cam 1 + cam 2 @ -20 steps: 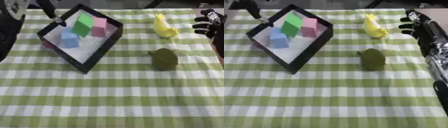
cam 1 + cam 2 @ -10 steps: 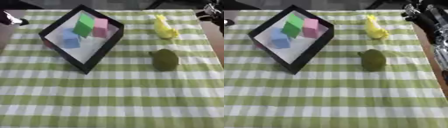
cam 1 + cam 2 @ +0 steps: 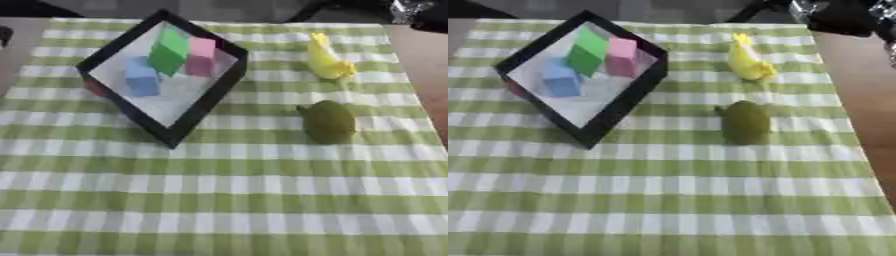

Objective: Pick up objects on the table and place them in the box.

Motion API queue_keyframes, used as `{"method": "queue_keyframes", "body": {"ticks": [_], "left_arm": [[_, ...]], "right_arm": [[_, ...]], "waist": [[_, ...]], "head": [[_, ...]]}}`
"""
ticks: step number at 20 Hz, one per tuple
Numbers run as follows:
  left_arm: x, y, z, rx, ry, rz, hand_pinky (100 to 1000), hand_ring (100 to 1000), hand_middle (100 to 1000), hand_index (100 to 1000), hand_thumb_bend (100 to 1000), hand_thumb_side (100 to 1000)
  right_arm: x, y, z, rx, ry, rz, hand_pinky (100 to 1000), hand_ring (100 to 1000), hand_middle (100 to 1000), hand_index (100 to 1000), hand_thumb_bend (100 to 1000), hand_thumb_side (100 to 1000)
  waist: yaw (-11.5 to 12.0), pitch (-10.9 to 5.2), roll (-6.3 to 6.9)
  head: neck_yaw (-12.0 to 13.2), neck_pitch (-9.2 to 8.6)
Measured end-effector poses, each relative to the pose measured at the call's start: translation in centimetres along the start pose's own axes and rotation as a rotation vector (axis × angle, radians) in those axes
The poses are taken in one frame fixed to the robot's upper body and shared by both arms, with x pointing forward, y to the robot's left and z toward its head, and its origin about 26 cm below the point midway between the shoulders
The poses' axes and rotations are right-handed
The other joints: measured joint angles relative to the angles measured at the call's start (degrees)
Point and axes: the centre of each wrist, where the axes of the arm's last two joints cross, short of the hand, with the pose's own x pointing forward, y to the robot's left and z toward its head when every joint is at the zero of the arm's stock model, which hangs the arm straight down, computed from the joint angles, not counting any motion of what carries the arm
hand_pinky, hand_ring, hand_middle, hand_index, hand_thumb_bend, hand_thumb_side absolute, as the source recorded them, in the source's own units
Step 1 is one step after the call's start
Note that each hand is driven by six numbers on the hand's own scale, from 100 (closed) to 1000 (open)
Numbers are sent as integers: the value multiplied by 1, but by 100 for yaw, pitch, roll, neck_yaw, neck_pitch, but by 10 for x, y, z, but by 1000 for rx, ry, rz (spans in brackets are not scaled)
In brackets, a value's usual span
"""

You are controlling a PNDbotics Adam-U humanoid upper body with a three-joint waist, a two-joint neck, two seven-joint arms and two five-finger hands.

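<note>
A black-rimmed box [image 3: 206,102] lies on the green checked cloth at the upper left. It holds a green block [image 3: 168,50], a pink block [image 3: 201,55] and a blue block [image 3: 140,76]. A yellow banana-like thing [image 3: 326,62] lies on the cloth at the upper right. A dark green rounded fruit [image 3: 329,121] sits just below it. A dark, blurred part of my right hand [image 3: 833,14] shows at the top right corner, well beyond the yellow thing. A dark sliver of my left hand [image 3: 4,36] shows at the left edge, away from the box.
A small reddish thing [image 3: 92,88] peeks out from under the box's left side. Bare brown table [image 3: 859,100] runs along the cloth's right edge. The near half of the checked cloth [image 3: 219,200] carries nothing.
My left hand has drawn back from the box's far corner to the left edge. My right hand has risen from beside the yellow thing to the top right corner. The objects have not moved.
</note>
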Motion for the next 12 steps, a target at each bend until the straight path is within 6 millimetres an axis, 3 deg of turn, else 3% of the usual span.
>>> {"method": "queue_keyframes", "body": {"ticks": [6, 12], "left_arm": [[-5, -10, 12, 77, 11, 106, 814, 630, 722, 829, 426, 343], [-9, -19, 19, 123, 22, 176, 814, 627, 719, 826, 424, 352]], "right_arm": [[-3, -10, -10, 164, 3, 166, 850, 826, 802, 883, 100, 419], [-12, -8, -15, 304, -10, 300, 852, 831, 808, 887, 244, 379]], "waist": [[-2, 0, -19], [-8, 0, -52]], "head": [[-3, 0], [12, 0]]}}
